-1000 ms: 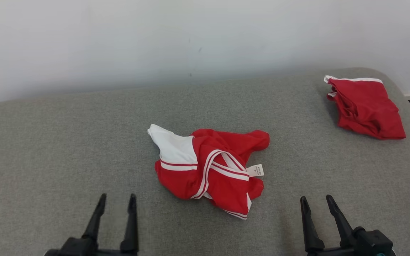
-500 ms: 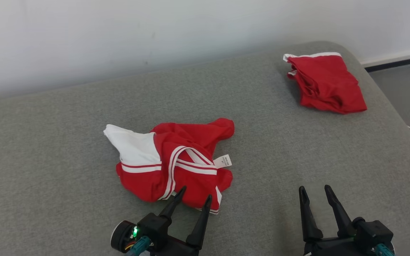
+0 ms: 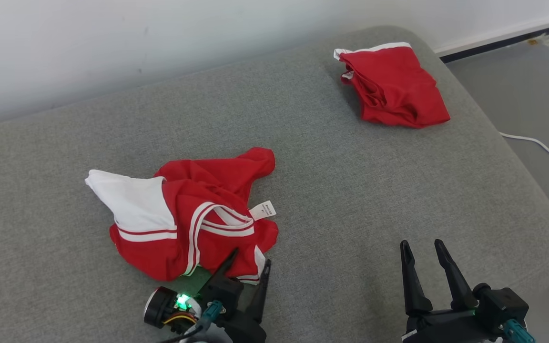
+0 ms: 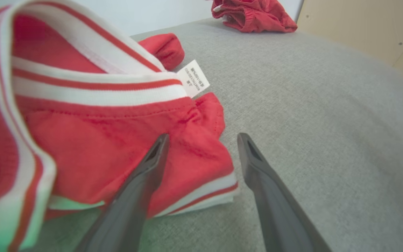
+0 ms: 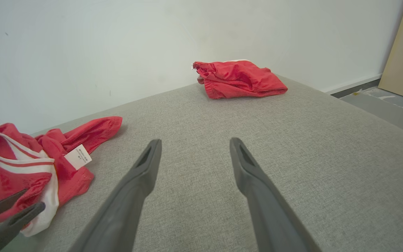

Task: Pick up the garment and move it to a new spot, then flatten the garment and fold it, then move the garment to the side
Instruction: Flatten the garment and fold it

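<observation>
Subject: red jersey with white striped trim and one white panel, crumpled in a heap on the grey cushion, left of centre in my head view.
Left hand: fingers spread wide and holding nothing, low at the heap's near edge.
Right hand: fingers likewise apart and empty, above bare cushion, well to the right of the jersey.
Bystander item: folded red shorts at the far right corner, well apart from both hands.
Risk, thin pinch: I judge that closing here would catch only the striped hem. The cause is the shallow bite, and the rest of the heap could drag or slip free on the lift.
Risk, snagged upholstery: if I descend further, the finger over bare cushion could press into the weave instead of sliding under cloth.
Risk, bundled layers: the collar loop lies on top of the heap and the care label sticks out from its right side, so a blind grab may lift it knotted and make flattening harder.
Jersey relative to left hand: in the left wrist view one finger overlies red cloth, the other flanks it over the cushion, and the hem corner lies between them. Contact I cannot confirm, as the tips hide what is beneath them.
Jersey relative to right hand: off to its left, clearly apart.
</observation>
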Available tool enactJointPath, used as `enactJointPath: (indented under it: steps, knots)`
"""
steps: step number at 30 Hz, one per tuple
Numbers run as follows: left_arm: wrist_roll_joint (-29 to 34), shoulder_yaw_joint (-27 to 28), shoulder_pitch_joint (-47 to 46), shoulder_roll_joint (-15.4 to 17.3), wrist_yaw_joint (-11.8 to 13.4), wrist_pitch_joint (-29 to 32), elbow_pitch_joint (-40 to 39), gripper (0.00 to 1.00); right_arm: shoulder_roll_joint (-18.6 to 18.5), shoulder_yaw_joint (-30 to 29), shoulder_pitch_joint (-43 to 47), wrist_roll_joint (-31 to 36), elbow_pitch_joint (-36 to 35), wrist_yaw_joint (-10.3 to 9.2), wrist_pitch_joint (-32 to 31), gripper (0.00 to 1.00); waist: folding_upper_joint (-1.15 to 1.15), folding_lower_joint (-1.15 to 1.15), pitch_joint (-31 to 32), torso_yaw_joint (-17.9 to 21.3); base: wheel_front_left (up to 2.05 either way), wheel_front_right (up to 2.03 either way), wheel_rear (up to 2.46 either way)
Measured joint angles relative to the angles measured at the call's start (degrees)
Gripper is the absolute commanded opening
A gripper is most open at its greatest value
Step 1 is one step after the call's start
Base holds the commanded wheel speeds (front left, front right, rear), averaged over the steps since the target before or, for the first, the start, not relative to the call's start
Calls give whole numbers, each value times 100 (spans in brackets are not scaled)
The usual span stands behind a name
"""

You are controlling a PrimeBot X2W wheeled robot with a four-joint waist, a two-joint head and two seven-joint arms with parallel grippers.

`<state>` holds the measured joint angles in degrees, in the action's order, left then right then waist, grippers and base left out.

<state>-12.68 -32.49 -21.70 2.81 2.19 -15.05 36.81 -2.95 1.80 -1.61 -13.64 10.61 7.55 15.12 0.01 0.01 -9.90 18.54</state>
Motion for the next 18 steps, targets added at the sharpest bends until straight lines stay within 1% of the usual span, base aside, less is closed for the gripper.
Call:
enactJointPath:
  steps: [1, 2, 3, 6, 9, 11, 13, 15, 18]
  knots:
    - [-19, -8, -42, -3, 42, 0, 102, 48, 2, -4, -12, 0, 0, 0, 0, 100, 0, 0, -12, 14, 0, 0, 0]
    - [-59, -10, -73, 4, 89, 0, 160, 14, 2, -14, -16, 0, -4, 0, 0, 100, 0, 0, -19, 19, 0, 0, 0]
    - [-62, -21, -108, 4, 111, 0, 218, 0, 0, -32, -16, 0, -3, 0, 0, 100, 0, 0, -19, 15, 0, 0, 0]
    - [-218, 15, -140, 1, 131, 0, 247, 0, 0, -74, -13, 3, -11, 0, 0, 100, 0, 0, -5, -36, 0, 0, 0]
    - [-432, 43, -176, 4, 45, 0, 25, 0, 1, -101, -5, 5, -27, 0, 0, 100, 0, 0, 13, -128, 0, 0, 0]
    - [-587, 97, -179, 0, -18, 0, -358, 0, 0, -123, 38, 10, -29, 0, 0, 100, 0, -1, 27, -217, 0, 0, 0]
    - [-668, 187, -175, 3, -13, 0, -827, 0, 2, -149, 72, 12, -26, 0, 0, 100, 0, -1, 44, -331, 0, 0, 0]
    - [-833, 369, -85, -8, 0, -1, -1326, 0, 1, -168, 82, 40, -33, 0, 0, 100, 0, -1, 65, -465, 0, 0, 0]
    - [-762, 735, 256, -5, 42, 0, -1880, 0, 2, -167, 142, 66, -36, 0, 1, 100, 0, -1, 100, -703, 0, 0, 0]
